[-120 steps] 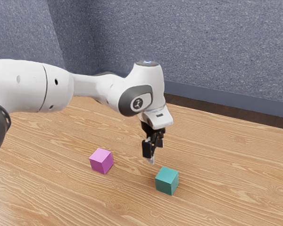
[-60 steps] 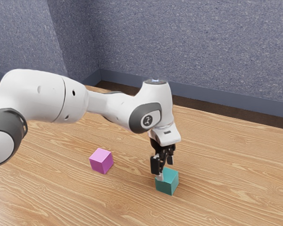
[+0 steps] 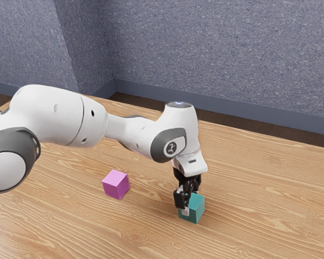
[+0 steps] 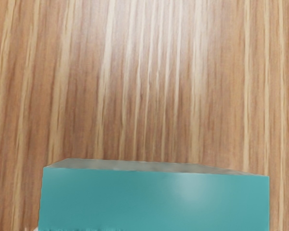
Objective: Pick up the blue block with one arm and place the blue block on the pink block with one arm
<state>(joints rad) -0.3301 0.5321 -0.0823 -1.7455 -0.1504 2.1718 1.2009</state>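
Observation:
The blue block [image 3: 197,207], teal in colour, rests on the wooden table [image 3: 259,178] toward the exterior view's right. My gripper [image 3: 187,207] has come down over it, open. The near finger [image 3: 180,200] hangs in front of the block's side and the far finger is hidden behind the block. In the wrist view the blue block [image 4: 154,202] looms large right under my hand. The pink block [image 3: 115,184] sits on the table by itself, a short way toward the exterior view's left of the blue block.
Bare wood grain [image 4: 144,82] stretches beyond the block under my hand. A grey wall with a dark baseboard [image 3: 248,108] runs behind the table's far edge.
My hand has moved toward the exterior view's right and come down, from above the table between the blocks to around the blue block. Neither block has moved.

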